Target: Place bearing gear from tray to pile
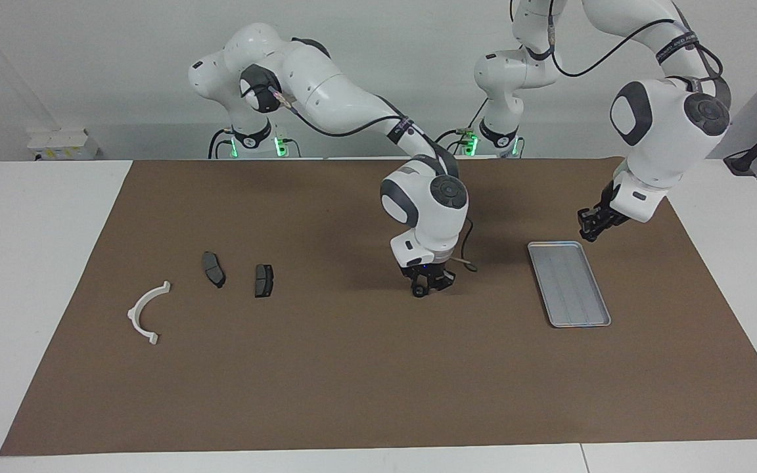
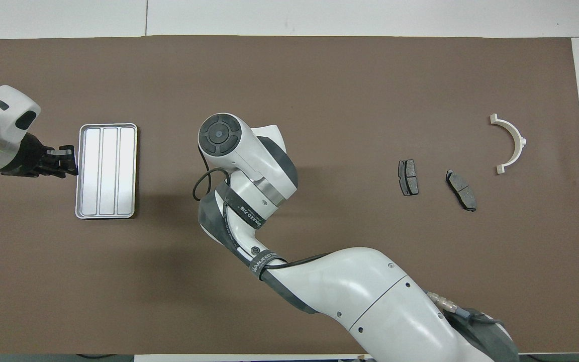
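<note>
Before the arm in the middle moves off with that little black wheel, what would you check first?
1. Bearing gear out of the tray: ok, the tray holds nothing.
2. Right pincer on the bearing gear: ok, it is closed on it at the middle of the mat.
3. Bearing gear lifted: not ok, it sits at mat level.
4. Pile ready: ok, the white bracket and two dark pads lie toward the right arm's end.
5. Left pincer out of the way: ok, partly open and raised beside the tray's long side.
</note>
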### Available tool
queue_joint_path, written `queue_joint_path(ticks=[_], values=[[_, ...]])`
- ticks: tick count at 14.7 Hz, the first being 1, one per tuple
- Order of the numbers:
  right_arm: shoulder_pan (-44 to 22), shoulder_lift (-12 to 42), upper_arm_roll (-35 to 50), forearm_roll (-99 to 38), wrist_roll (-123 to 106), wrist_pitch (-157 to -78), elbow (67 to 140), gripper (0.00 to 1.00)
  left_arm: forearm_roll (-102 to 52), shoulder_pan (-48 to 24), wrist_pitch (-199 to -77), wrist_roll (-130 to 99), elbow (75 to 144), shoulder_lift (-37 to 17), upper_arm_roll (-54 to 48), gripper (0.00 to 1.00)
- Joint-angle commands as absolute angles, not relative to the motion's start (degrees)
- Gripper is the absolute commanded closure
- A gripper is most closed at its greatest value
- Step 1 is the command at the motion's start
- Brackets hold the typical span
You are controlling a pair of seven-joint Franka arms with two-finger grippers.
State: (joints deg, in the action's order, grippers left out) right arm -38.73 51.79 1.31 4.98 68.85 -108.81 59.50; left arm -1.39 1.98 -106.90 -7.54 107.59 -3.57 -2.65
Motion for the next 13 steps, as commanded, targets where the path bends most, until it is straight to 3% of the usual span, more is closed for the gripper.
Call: queue_joint_path(ticks=[1, 4, 9, 13], values=[[-35.26, 47.84, 1.58, 5.63, 61.65, -101.1, 58.45, 1.0, -1.84, -1.13, -106.17, -10.98, 106.96, -3.25, -2.11, 0.92], [-27.8, 40.54, 2.54, 4.92, 44.18, -93.27, 58.45, 1.0, -1.84, -6.48, -107.57, -18.08, 106.79, -3.69, -2.11, 0.92], [-13.91, 35.42, 3.96, 5.01, 14.29, -85.96, 58.45, 1.0, -3.16, -19.57, -116.61, -35.74, 105.65, -7.02, -2.2, 0.92], [-4.33, 35.33, 4.04, 4.92, -2.17, -93.49, 62.38, 1.0, -2.55, -29.6, -117.95, -48.84, 91.88, -23.34, -1.93, 0.92]])
